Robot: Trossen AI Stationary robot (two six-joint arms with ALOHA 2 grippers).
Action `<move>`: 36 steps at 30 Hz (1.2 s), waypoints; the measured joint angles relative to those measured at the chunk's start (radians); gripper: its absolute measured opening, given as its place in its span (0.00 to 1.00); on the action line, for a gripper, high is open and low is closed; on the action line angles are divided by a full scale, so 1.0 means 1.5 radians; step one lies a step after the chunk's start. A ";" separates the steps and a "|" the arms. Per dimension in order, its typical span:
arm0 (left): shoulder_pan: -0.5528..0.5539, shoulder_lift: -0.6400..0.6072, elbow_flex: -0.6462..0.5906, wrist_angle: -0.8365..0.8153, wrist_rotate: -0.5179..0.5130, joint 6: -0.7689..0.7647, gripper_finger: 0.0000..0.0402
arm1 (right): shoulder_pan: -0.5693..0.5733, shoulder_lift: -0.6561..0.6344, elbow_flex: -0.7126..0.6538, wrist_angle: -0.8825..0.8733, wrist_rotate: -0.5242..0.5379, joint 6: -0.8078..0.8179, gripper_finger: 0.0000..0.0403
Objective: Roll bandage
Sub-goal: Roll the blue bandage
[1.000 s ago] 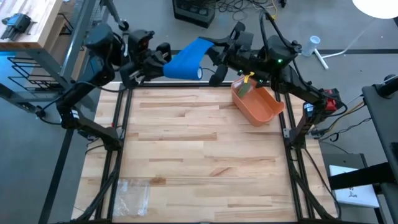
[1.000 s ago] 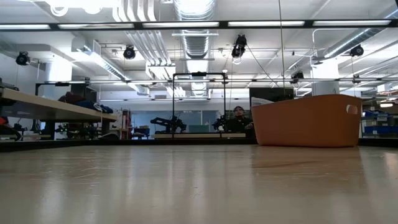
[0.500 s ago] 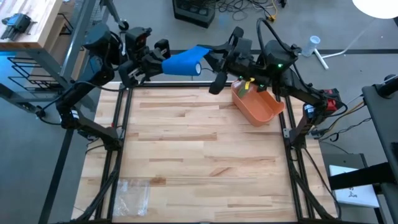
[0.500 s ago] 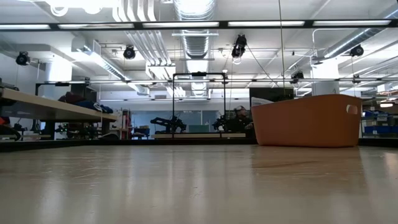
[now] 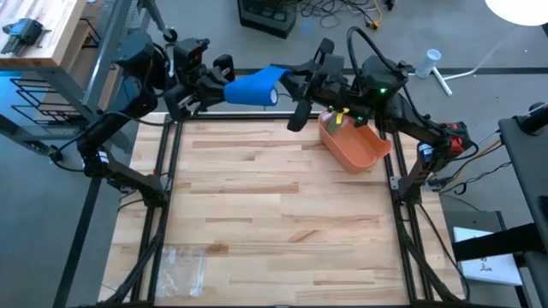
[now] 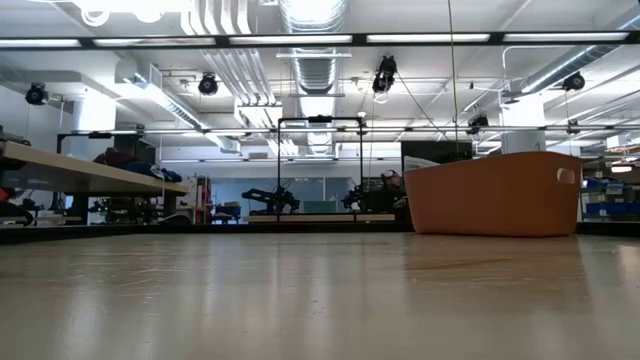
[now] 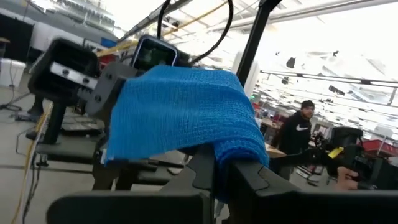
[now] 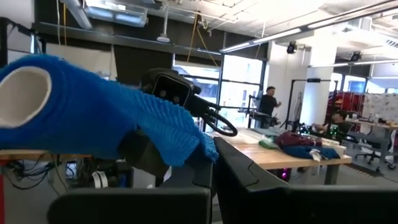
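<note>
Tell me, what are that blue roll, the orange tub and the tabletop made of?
The blue roll looks like soft woven or knitted fabric: an open mesh weave shows, and a loose end drapes limply. It seems wound on a pale, perhaps cardboard, core. The orange tub looks like matte moulded plastic, smooth and evenly coloured. The tabletop looks like wood, with plank strips and grain, lightly glossy.

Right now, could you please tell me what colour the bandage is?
The bandage is bright blue, with a white core; the right wrist view shows it best.
</note>
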 joint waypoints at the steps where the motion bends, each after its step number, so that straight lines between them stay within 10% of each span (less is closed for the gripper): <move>1: 0.000 0.000 0.000 -0.007 0.003 0.000 0.02 | 0.000 0.000 0.000 0.001 0.000 -0.005 0.00; 36: -0.009 0.020 -0.052 0.069 0.046 0.043 0.02 | -0.043 -0.027 0.002 -0.050 0.000 -0.058 0.00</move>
